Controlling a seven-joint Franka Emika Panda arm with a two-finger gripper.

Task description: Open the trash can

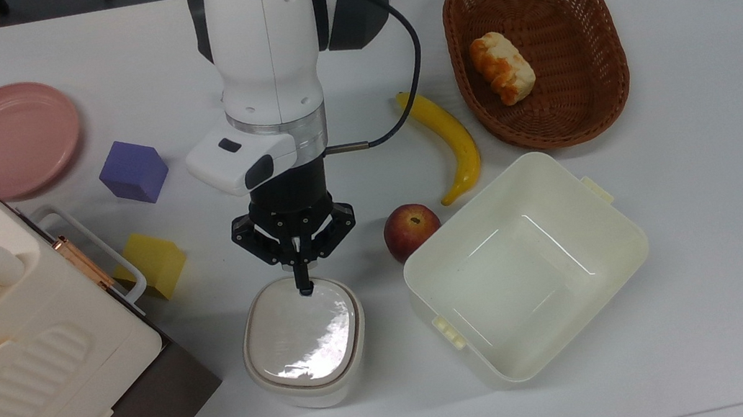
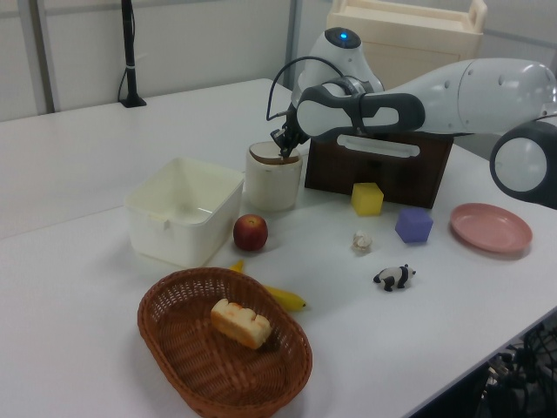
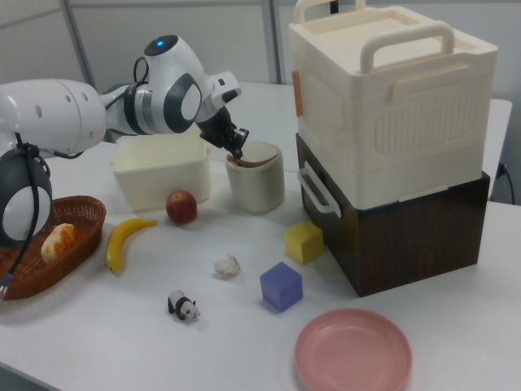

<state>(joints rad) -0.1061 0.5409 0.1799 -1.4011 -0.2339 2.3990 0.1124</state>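
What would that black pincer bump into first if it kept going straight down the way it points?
Probably the trash can's lid: the pincer points down at its raised edge, seemingly touching it already, though depth is hard to judge.

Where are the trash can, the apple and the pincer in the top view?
trash can point(image 1: 302, 334): top view, middle of its glossy lid.
apple point(image 1: 411, 230): top view, its red top.
pincer point(image 1: 303, 287): top view, fingertips at the lid's edge.

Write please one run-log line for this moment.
task: open trash can | pincer: shut, tip on lid edge | trash can lid: tilted up, partly open | apple, tub: beside the can, untouched
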